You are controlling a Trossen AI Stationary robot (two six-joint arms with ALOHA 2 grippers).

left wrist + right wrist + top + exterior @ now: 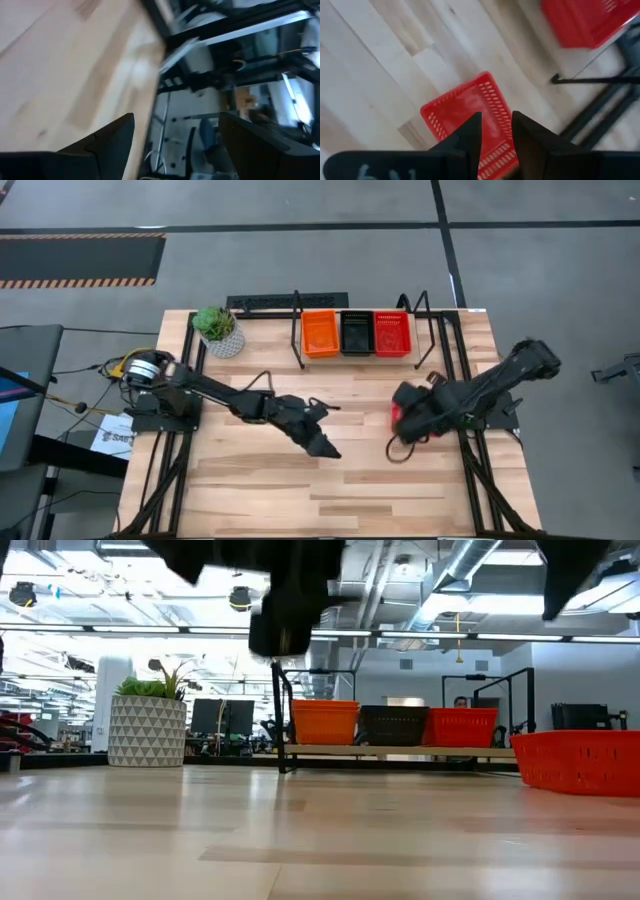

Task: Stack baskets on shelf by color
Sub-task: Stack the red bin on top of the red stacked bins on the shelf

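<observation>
The red plastic mesh basket (470, 117) lies on the light-wood table (300, 490), near the right edge. The low wooden shelf (356, 356) carries orange (320, 335), black (356, 334) and red (392, 334) stacks; this basket remains unplaced. The right claw (496, 131) hovers above its rim, jaws narrowly apart, gripping nothing. The left claw (322, 442) moves over mid-table, jaws wide, empty.

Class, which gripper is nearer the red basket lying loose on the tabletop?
Right. The right gripper is well above the loose red basket, fingers over its rim. The left gripper is open, off towards the table's middle.
</observation>
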